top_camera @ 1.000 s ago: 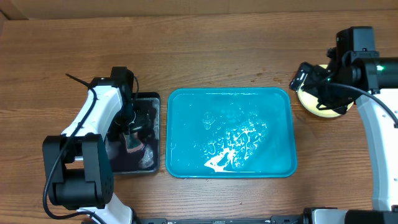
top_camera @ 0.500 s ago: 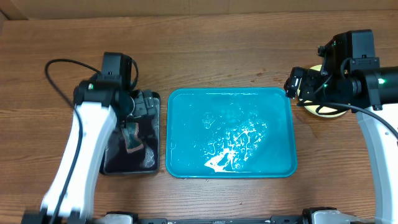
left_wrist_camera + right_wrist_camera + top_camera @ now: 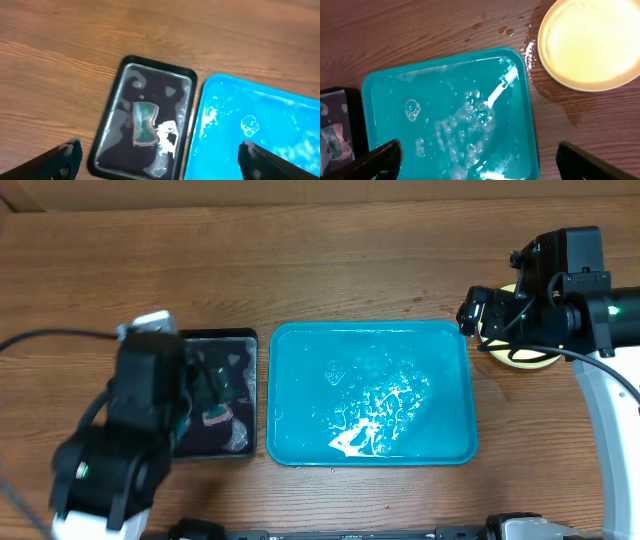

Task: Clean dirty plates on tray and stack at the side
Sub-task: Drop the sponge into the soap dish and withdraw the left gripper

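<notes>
The turquoise tray lies in the middle of the table and holds only foamy water. To its right a yellow-green plate sits on the wood with a clean face, partly hidden under my right arm in the overhead view as the plate. My right gripper hangs open above the tray, nothing between its fingers. My left gripper is open too, high over the black tray.
A small black tray left of the turquoise one holds a wet sponge and some foam. Water drops and a wet patch lie on the wood between the tray and the plate.
My left arm has risen high over the black tray. The right gripper barely moved.
</notes>
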You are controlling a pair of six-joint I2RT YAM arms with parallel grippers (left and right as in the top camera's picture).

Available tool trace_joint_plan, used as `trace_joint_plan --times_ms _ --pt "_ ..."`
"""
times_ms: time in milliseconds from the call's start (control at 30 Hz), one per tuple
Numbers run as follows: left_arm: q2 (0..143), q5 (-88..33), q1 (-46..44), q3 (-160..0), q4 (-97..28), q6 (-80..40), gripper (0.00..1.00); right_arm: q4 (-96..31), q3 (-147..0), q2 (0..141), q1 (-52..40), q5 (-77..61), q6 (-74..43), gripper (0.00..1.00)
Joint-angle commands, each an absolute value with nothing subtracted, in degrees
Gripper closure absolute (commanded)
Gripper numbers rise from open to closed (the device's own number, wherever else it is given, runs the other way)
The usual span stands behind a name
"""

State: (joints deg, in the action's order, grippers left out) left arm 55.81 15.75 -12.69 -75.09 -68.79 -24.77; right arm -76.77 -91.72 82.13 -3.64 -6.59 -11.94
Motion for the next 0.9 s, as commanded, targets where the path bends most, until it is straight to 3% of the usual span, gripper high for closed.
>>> trace_joint_plan --times_ms 0,867 --pt "54.1 18.6 -12.9 -76.0 -71.0 -26.2 0.00 -75.9 -92.3 80.9 -3.8 -6.0 -11.4 0.00" --pt "60.9 18.6 -12.9 -75.9 -75.8 -25.3 0.00 -74.7 -92.3 80.9 -3.8 -6.0 -11.5 0.00"
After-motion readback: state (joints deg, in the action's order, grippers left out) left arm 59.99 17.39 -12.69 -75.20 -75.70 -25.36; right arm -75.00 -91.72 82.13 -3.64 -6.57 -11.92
